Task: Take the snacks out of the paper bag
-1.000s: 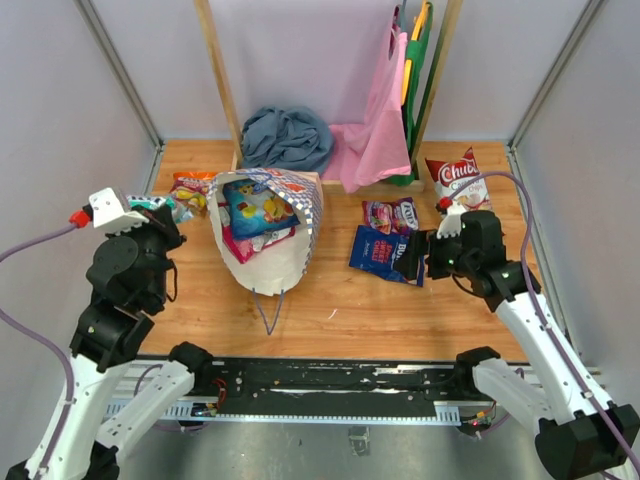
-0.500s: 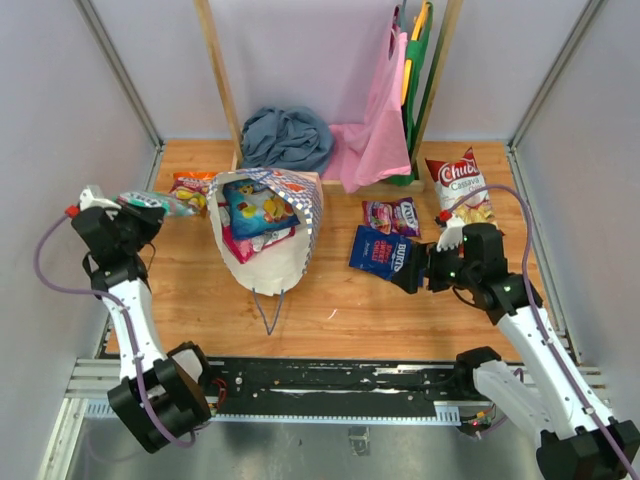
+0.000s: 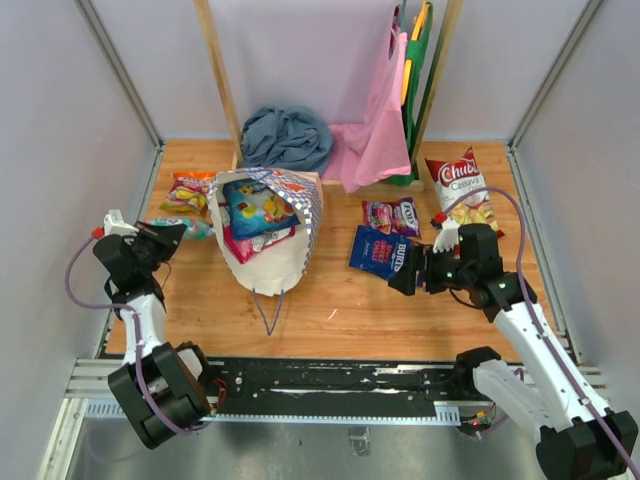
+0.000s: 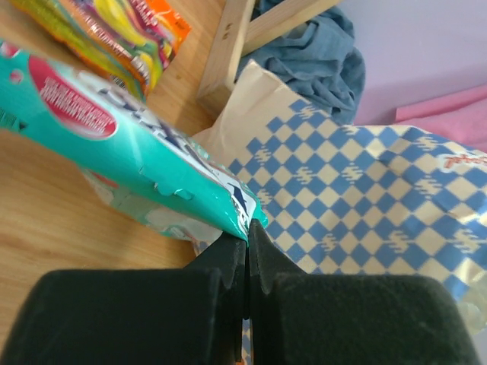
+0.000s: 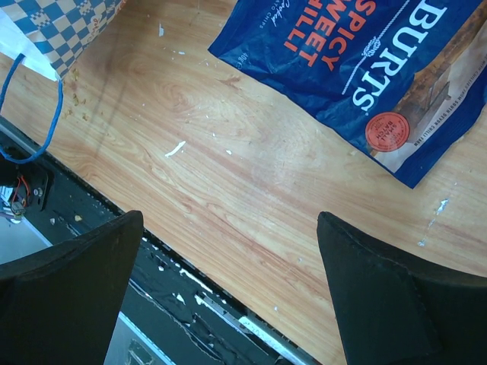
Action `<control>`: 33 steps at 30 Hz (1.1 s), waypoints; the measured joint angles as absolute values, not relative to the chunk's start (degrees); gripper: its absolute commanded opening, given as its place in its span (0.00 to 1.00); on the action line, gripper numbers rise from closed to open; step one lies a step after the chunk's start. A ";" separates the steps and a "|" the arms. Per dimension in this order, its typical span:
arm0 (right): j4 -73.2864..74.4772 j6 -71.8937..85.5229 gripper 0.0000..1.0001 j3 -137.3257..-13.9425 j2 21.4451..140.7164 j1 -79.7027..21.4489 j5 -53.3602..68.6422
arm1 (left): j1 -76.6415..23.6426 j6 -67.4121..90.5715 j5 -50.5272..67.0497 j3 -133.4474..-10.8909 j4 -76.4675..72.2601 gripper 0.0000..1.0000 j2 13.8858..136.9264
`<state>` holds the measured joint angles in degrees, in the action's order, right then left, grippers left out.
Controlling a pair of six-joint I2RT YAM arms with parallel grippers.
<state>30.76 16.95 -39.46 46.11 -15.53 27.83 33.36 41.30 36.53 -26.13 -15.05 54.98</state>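
Left hand: your left hand point(image 3: 172, 232) point(image 4: 247, 228) is clenched on one corner of a glossy teal snack packet with a red oval label point(image 3: 192, 228) point(image 4: 114, 144).
Teal packet: it is out of the bag, low over the wooden desk point(image 3: 340, 300) at 9 o'clock from the bag; you cannot tell whether it rests on the wood.
Right hand: your right hand point(image 3: 403, 275) point(image 5: 228, 220) is released, its fingers spread wide with only bare desk between them.
Paper bag: the large cream paper bag with a blue-and-white checkered band point(image 3: 272, 258) point(image 4: 365, 190) point(image 5: 53, 23) lies left of the desk's centre, its mouth open toward 6 o'clock.
In the bag: a blue-and-yellow packet point(image 3: 255, 205) and a magenta one point(image 3: 250, 242) show inside the mouth.
Out of the bag: a dark blue Burts crisp bag point(image 3: 380, 252) point(image 5: 380, 68) lies flat at 3 o'clock from the paper bag, just beside your right hand.
Further out: a small purple packet point(image 3: 392, 215) sits just at 12 o'clock from the blue bag, and a red-and-white Chuds bag point(image 3: 458, 185) lies at 2 o'clock.
Far left: an orange-and-yellow packet point(image 3: 190, 190) point(image 4: 106, 34) lies at 10 o'clock from the paper bag.
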 measured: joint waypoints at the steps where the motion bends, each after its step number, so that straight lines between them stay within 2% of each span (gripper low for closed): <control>1: 30.57 16.95 0.99 -39.46 46.17 -15.53 27.97 | 33.36 41.95 36.27 -25.12 -16.34 0.01 55.46; 5: 29.93 17.04 0.99 -39.44 46.68 -15.53 28.32 | 33.41 44.62 34.76 -23.88 -19.97 0.01 59.72; 14: 27.83 17.26 0.99 -38.00 47.94 -15.53 29.19 | 33.54 43.79 26.30 -31.66 -23.75 0.00 68.12; 21: 26.85 18.24 0.99 -37.30 48.69 -15.53 30.48 | 33.58 47.05 24.12 -15.05 -35.14 0.00 74.87; 22: 26.89 18.22 0.99 -37.30 48.62 -15.53 30.46 | 33.58 47.37 24.10 -13.34 -35.97 0.04 76.25; 27: 27.31 17.98 0.99 -37.30 47.99 -15.53 30.44 | 33.58 48.18 25.30 -9.61 -37.21 0.76 78.39; 29: 27.27 17.98 0.99 -37.30 47.88 -15.53 30.46 | 33.56 48.05 25.82 -9.91 -37.36 0.98 76.20; 33: 27.05 18.02 0.99 -36.82 47.90 -15.53 30.48 | 33.61 44.42 23.97 -11.38 -31.03 1.00 66.11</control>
<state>27.05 18.02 -36.82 47.90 -15.53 30.48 33.61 44.42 23.97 -11.38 -31.03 66.11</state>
